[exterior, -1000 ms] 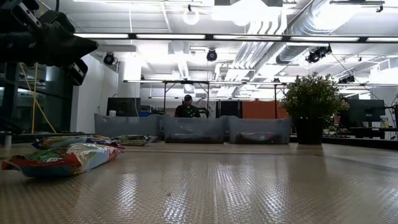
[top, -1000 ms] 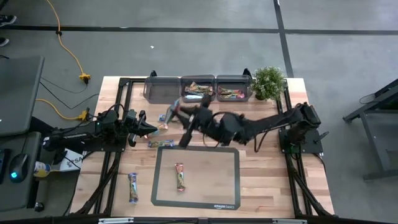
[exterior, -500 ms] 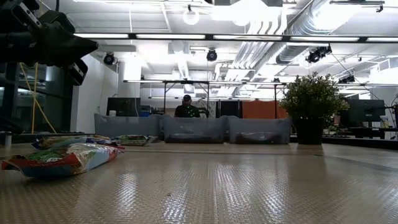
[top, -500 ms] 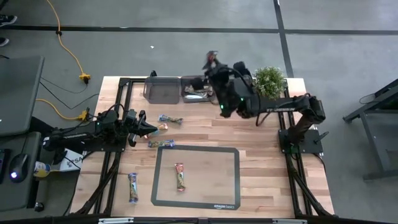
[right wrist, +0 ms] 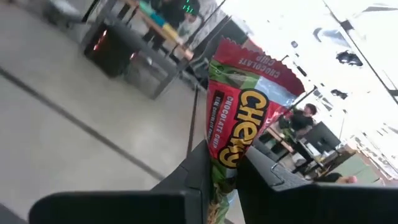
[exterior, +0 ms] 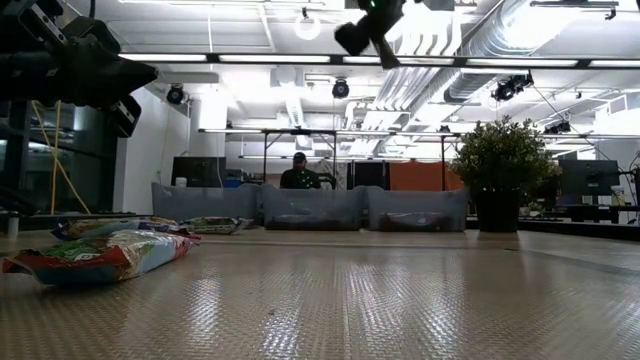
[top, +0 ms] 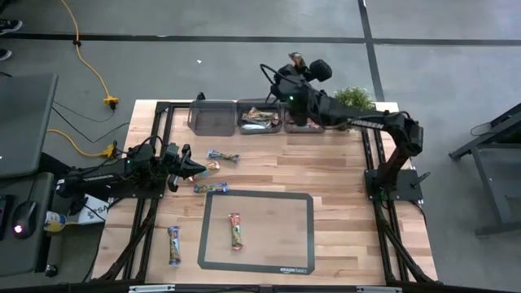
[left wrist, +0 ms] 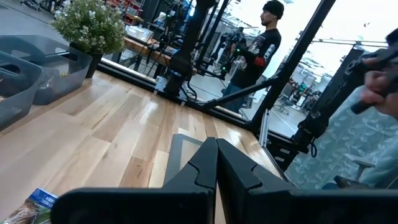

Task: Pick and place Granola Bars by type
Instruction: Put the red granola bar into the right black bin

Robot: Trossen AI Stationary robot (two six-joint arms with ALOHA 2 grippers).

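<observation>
My right gripper (top: 295, 63) is raised high over the grey bins (top: 259, 115) at the table's far edge, shut on a red granola bar (right wrist: 244, 112). It also shows at the top of the low view (exterior: 368, 25). Five more granola bars lie flat on the table: two at the centre left (top: 223, 156), one nearer (top: 212, 188), one on the dark mat (top: 235, 230), one by the near left (top: 173, 244). My left gripper (top: 199, 169) waits shut at the table's left, its fingertips together (left wrist: 216, 155). My right gripper pinches the red bar between its two fingers (right wrist: 194, 168) at the wrapper's lower part (right wrist: 225, 155). The fingers lie roughly level. Most of the bar, with its crimped end (right wrist: 252, 59), sticks out beyond the fingertips. It is lifted clear of everything.
Three grey bins line the far edge: the left one (top: 213, 115) looks bare, the middle and right (top: 305, 120) hold bars. A small potted plant (top: 354, 99) stands at the far right corner. The dark mat (top: 256, 232) covers the near middle. A person (exterior: 300, 175) stands in the room beyond.
My right gripper has swung from the table's middle, by the mat's far edge, toward the far edge and rightward, carrying the red bar. It now stands over the bins, and its wrist has rolled on the way.
</observation>
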